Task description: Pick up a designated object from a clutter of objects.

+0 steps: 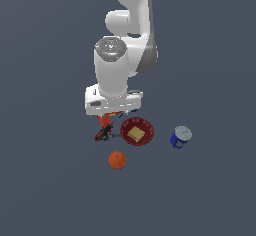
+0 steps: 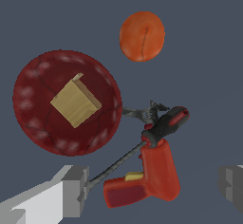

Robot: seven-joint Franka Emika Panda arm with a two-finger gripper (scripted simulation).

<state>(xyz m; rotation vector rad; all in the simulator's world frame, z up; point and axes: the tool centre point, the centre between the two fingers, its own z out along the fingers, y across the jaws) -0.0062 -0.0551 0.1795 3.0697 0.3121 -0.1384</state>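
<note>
Gripper (image 2: 152, 190) spread open, fingers (image 2: 71, 190) either side of red-orange tool (image 2: 154, 175) — nothing clamped. Tool lying just beside red bowl (image 2: 33, 99), under slim black-red tool (image 2: 163, 126); orange fruit (image 2: 142, 36) near.

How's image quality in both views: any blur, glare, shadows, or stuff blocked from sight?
Exterior view: flat, even simulator light, no cast shadows or glare; coarse and soft, and the arm hides part of the red-orange tool. Wrist view: sharper; red-orange tool, red bowl and orange fruit read clearly, no glare, only pixelated edges; gripper fingers are cropped at the frame edges.
</note>
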